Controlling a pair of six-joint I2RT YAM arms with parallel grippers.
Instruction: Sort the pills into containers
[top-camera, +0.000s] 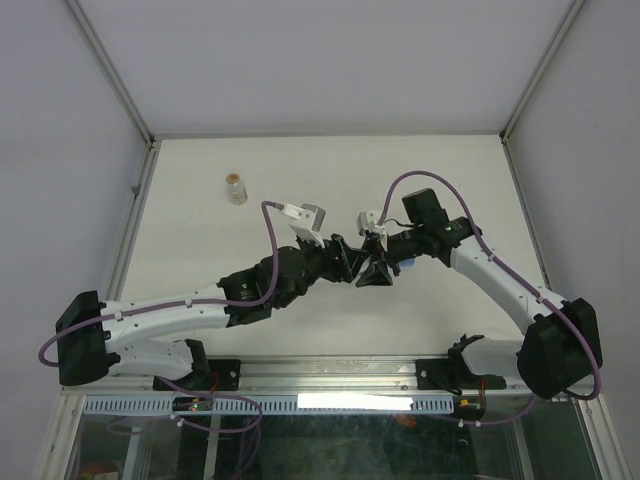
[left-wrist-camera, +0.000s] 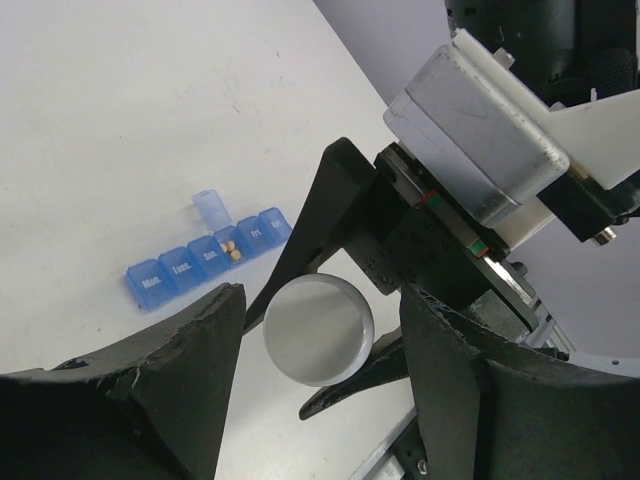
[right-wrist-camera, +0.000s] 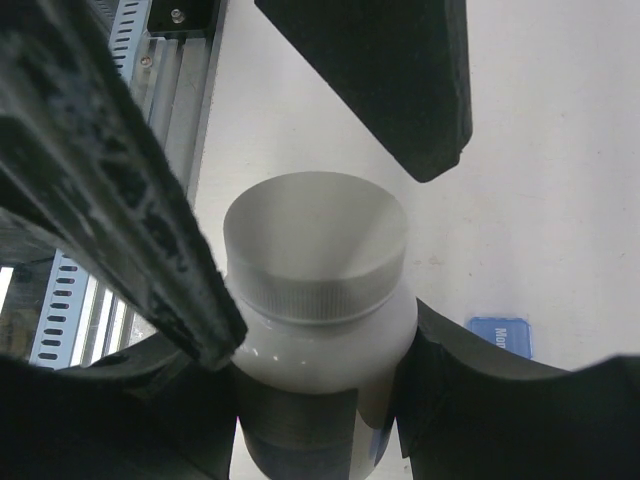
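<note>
white bottle gripped by the right tool, left tool straddling its cap

the right tool (right-wrist-camera: 318, 375) is clamped on the body of the white bottle (right-wrist-camera: 320, 335). the left tool (left-wrist-camera: 322, 305) stands apart around the cap (right-wrist-camera: 315, 235), and neither finger is plainly pressing on it. the bottle looks light and stiff, and its smooth body is likely slippery, so the ribbed skirt of the cap seems the best place to take hold for twisting. the pill organiser (left-wrist-camera: 165, 275) lies flat on the bench (top-camera: 330, 170) just beyond the tools, with one lid (left-wrist-camera: 210, 208) flipped up over two orange pills (left-wrist-camera: 232, 250). it is probably light enough to skid if nudged, and the thin lid hinge looks fragile. in the top view the right arm (top-camera: 480, 262) hangs over most of the organiser. a small clear bottle (top-camera: 236, 188) stands well apart, out of the way.
</note>
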